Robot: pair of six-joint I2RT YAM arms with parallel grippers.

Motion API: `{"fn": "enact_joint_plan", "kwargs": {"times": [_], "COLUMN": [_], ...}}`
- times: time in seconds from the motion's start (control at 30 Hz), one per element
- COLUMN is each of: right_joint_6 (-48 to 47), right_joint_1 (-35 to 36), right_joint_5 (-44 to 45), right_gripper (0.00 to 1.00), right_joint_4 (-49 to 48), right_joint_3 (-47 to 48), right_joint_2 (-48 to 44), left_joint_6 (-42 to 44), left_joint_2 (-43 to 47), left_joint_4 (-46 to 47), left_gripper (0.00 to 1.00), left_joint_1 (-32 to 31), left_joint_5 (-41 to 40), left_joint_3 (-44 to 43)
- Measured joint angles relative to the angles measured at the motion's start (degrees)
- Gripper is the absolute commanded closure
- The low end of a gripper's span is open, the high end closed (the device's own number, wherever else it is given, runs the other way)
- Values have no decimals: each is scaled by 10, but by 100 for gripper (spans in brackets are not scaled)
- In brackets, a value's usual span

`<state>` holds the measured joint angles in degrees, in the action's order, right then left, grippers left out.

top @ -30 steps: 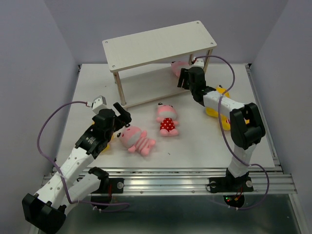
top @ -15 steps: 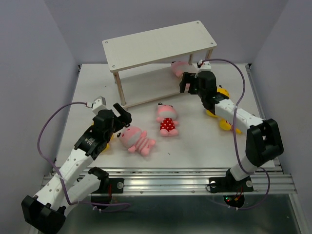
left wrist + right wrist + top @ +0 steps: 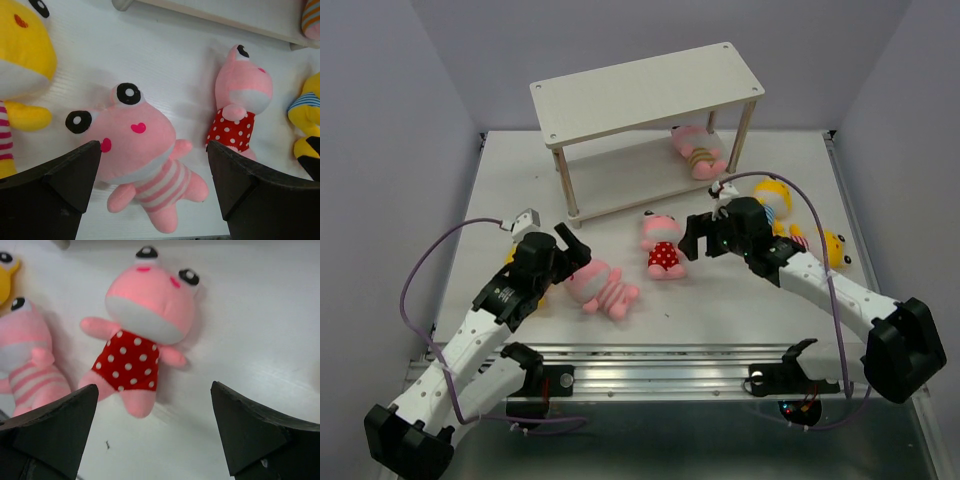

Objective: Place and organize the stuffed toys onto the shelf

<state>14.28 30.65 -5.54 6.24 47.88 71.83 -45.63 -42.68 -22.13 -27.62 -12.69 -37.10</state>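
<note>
The shelf (image 3: 645, 92) stands at the back, with a pink striped toy (image 3: 698, 152) lying on its lower board. On the table in front lie a pink toy in a red polka-dot outfit (image 3: 662, 247) (image 3: 145, 315) and a pink striped toy (image 3: 600, 285) (image 3: 135, 145). My left gripper (image 3: 574, 243) (image 3: 153, 150) hangs open just above the striped one, a finger on each side of it. My right gripper (image 3: 692, 240) (image 3: 153, 389) is open and empty over the table, just to the right of the polka-dot toy.
Two yellow toys (image 3: 775, 197) (image 3: 828, 247) lie behind the right arm. Another yellow toy (image 3: 20, 65) lies left of the pink striped one, mostly hidden under the left arm in the top view. Side walls stand close on both sides.
The right gripper opened and drew back out of the shelf, leaving the pink striped toy on the lower board. It then swung forward and left to the polka-dot toy. The left arm barely shifted.
</note>
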Motion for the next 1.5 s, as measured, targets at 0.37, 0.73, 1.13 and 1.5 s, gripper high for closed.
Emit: {"fn": "enact_joint_plan", "kwargs": {"times": [0.37, 0.73, 1.13, 1.5], "right_joint_6": [126, 191, 223, 196], "right_joint_1": [78, 91, 91, 92], "right_joint_5": [9, 36, 54, 58], "right_gripper": [1, 20, 58, 99], "right_joint_4": [-7, -37, -61, -63], "right_joint_3": [-68, -68, -85, -82], "right_joint_2": [4, 75, 100, 99], "left_joint_6": [-19, -27, -27, -27], "left_joint_2": [9, 21, 23, 23], "left_joint_4": [-22, -27, -26, -25], "left_gripper": [1, 1, 1, 1], "left_joint_1": [0, 0, 0, 0], "left_joint_5": [10, 13, 13, 13], "left_joint_3": [18, 25, 25, 26]}}
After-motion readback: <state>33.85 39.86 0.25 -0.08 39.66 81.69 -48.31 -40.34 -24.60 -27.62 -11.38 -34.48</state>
